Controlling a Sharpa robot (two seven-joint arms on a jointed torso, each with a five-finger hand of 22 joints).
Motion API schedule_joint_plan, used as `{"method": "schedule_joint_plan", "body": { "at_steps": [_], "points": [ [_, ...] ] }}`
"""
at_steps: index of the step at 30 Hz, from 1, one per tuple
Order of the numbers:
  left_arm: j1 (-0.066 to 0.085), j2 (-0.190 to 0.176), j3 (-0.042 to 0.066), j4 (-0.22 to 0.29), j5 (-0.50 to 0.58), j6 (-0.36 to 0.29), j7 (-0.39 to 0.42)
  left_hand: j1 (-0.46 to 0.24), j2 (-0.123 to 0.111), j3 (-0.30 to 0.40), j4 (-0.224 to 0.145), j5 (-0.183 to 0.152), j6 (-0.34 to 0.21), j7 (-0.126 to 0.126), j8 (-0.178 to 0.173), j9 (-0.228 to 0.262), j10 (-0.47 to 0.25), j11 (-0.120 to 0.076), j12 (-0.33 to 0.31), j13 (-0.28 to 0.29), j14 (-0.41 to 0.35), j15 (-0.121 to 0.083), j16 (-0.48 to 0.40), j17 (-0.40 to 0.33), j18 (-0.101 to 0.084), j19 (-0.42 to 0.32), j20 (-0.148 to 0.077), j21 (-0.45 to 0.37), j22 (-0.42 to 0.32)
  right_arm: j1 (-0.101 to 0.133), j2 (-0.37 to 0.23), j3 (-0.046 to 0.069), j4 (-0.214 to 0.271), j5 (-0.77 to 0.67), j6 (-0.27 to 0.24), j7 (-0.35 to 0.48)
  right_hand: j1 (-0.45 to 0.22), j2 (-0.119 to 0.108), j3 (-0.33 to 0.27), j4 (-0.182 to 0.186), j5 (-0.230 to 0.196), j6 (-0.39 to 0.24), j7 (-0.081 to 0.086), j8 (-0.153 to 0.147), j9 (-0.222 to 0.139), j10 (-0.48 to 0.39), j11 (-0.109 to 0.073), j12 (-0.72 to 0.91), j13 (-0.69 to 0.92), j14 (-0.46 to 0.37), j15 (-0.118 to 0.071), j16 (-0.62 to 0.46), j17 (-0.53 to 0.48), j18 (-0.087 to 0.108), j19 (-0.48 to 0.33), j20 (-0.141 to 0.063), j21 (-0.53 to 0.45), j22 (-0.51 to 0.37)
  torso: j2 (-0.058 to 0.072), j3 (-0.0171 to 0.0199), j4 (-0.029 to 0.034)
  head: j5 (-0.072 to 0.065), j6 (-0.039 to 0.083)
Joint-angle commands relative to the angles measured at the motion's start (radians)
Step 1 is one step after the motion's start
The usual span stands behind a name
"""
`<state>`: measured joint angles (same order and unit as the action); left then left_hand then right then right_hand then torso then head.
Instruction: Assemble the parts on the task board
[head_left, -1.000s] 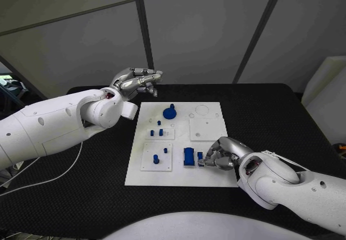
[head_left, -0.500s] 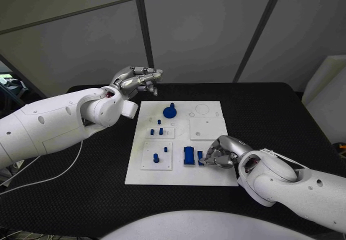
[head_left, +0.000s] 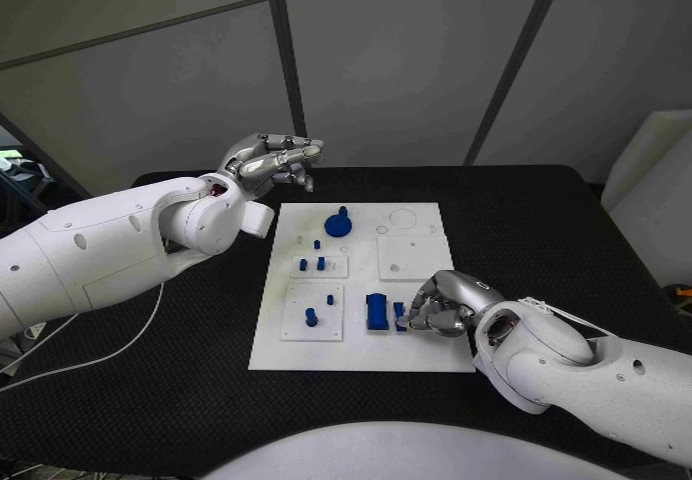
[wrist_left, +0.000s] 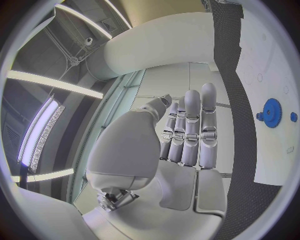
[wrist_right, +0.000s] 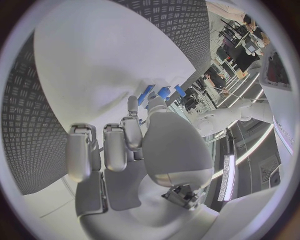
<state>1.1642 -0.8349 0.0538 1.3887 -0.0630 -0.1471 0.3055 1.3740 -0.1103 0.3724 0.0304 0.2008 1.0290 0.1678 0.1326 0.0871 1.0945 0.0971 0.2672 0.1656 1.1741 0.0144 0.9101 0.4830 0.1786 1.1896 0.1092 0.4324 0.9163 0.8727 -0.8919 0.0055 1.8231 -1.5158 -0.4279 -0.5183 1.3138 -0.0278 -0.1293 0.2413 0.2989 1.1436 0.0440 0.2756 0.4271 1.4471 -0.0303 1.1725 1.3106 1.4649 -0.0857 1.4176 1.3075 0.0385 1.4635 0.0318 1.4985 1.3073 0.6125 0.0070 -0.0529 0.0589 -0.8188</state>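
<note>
Nearest the robot, on the right side of the white task board (head_left: 361, 345), the right hand (head_left: 441, 305) hovers with fingers curled beside a tall blue block (head_left: 378, 312); whether it grips the small blue piece (head_left: 400, 316) at its fingertips I cannot tell. Further left stand short blue pegs (head_left: 312, 317). Beyond them sits a blue gear (head_left: 339, 224), and off the far left corner the left hand (head_left: 270, 160) hovers, empty, fingers loosely apart

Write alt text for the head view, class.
The right robot hand hovers over the white task board beside a tall blue block. The left robot hand hovers, holding nothing, past the board's far corner, near a blue gear.
</note>
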Motion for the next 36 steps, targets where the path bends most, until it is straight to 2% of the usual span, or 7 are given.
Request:
{"method": "schedule_joint_plan", "body": {
  "at_steps": [1,11,16,18,24,29,36],
  "points": [
    [0.001,0.003,0.000,-0.002,-0.004,0.013,0.003,-0.004,0.009,0.002,0.003,-0.001,-0.008,0.002,-0.006,-0.001,-0.009,0.002,0.004,0.001,-0.003,0.004,-0.001,-0.001,0.003,0.005,0.004,-0.004,-0.002,0.002,-0.028,0.001,0.022,0.047,-0.035,0.094,-0.028,-0.003,-0.016,0.012,0.014,-0.007,-0.001,0.002,0.000,-0.003,0.002,-0.017,0.014,0.057,-0.003,-0.009,-0.001,-0.013,0.038,-0.005,-0.008,0.193,-0.002,-0.0006,0.0002,-0.001,0.005],
    [0.000,0.019,-0.008,-0.025,-0.007,-0.002,0.014,0.006,-0.002,0.001,-0.009,-0.003,-0.010,0.005,-0.004,-0.002,-0.017,0.009,0.015,0.002,-0.073,0.014,-0.024,-0.020,-0.002,-0.052,0.011,-0.034,-0.008,0.095,-0.060,0.002,-0.065,0.591,0.030,0.517,0.044,0.016,-0.027,0.004,0.039,-0.113,0.050,-0.070,-0.030,-0.144,0.045,-0.316,-0.165,-0.009,0.031,-0.200,-0.249,0.051,-0.153,0.023,-0.244,-0.002,-0.021,-0.0080,0.0004,-0.019,0.034],
    [-0.002,0.055,-0.015,-0.072,-0.008,-0.024,0.035,0.009,-0.002,0.004,-0.008,-0.003,-0.025,0.015,-0.006,-0.006,-0.046,0.025,0.011,-0.010,-0.209,0.049,-0.193,-0.124,-0.015,-0.231,0.040,-0.145,-0.059,0.153,-0.025,0.002,-0.198,0.981,0.073,0.649,0.098,0.039,-0.033,-0.007,-0.040,-0.171,0.086,-0.136,-0.063,-0.319,0.078,-0.665,-0.422,-0.159,0.064,-0.629,-0.685,0.140,-0.454,0.056,-0.695,-0.355,-0.042,-0.0159,-0.0061,-0.023,0.078],
    [-0.003,0.071,-0.016,-0.091,-0.007,-0.039,0.048,0.005,-0.001,0.013,0.000,-0.001,-0.041,0.021,-0.011,-0.010,-0.065,0.037,-0.010,-0.032,-0.214,0.072,-0.333,-0.203,-0.015,-0.304,0.064,-0.222,-0.120,0.169,-0.008,0.002,-0.248,1.092,0.087,0.685,0.119,0.049,-0.031,-0.011,-0.059,-0.177,0.100,-0.149,-0.074,-0.360,0.095,-0.741,-0.495,-0.207,0.083,-0.721,-0.724,0.140,-0.492,0.071,-0.774,-0.409,-0.046,-0.0220,-0.0092,-0.025,0.105],
    [-0.004,0.113,-0.016,-0.149,0.037,-0.080,0.089,-0.010,-0.009,0.008,0.024,-0.003,-0.070,-0.005,-0.024,-0.018,-0.062,0.058,-0.067,-0.083,-0.235,0.112,-0.562,-0.295,-0.001,-0.408,0.132,-0.367,-0.273,0.190,0.045,0.004,-0.370,1.246,0.111,0.774,0.182,0.070,-0.025,-0.029,-0.129,-0.177,0.129,-0.194,-0.122,-0.414,0.149,-0.955,-0.769,-0.438,0.173,-1.054,-0.890,0.120,-0.649,0.143,-1.052,-0.595,-0.058,-0.0280,-0.0157,-0.030,0.137],
    [-0.007,0.144,-0.017,-0.205,0.079,-0.138,0.130,-0.022,-0.005,-0.061,0.042,-0.003,-0.091,-0.033,-0.053,-0.022,-0.089,0.090,-0.148,-0.101,-0.277,0.152,-0.724,-0.369,0.007,-0.502,0.174,-0.371,-0.418,0.197,0.111,0.028,-0.483,1.292,0.118,0.844,0.203,0.088,-0.017,-0.067,-0.146,-0.184,0.129,-0.210,-0.188,-0.405,0.179,-1.058,-0.979,-0.469,0.213,-1.231,-1.034,0.140,-0.673,0.203,-1.239,-0.753,-0.064,-0.0255,-0.0171,-0.028,0.162],
    [-0.014,0.173,-0.017,-0.256,0.096,-0.208,0.182,-0.011,0.030,-0.169,0.049,-0.003,-0.103,-0.039,-0.070,-0.023,-0.166,0.075,-0.207,-0.104,-0.281,0.147,-0.830,-0.419,0.002,-0.557,0.182,-0.373,-0.562,0.199,0.182,0.052,-0.611,1.285,0.124,0.899,0.161,0.102,-0.009,-0.125,-0.152,-0.200,0.149,-0.213,-0.280,-0.424,0.206,-1.109,-1.160,-0.489,0.245,-1.355,-1.185,0.145,-0.710,0.253,-1.425,-0.927,-0.067,-0.0185,-0.0086,-0.027,0.169]
  ]
}}
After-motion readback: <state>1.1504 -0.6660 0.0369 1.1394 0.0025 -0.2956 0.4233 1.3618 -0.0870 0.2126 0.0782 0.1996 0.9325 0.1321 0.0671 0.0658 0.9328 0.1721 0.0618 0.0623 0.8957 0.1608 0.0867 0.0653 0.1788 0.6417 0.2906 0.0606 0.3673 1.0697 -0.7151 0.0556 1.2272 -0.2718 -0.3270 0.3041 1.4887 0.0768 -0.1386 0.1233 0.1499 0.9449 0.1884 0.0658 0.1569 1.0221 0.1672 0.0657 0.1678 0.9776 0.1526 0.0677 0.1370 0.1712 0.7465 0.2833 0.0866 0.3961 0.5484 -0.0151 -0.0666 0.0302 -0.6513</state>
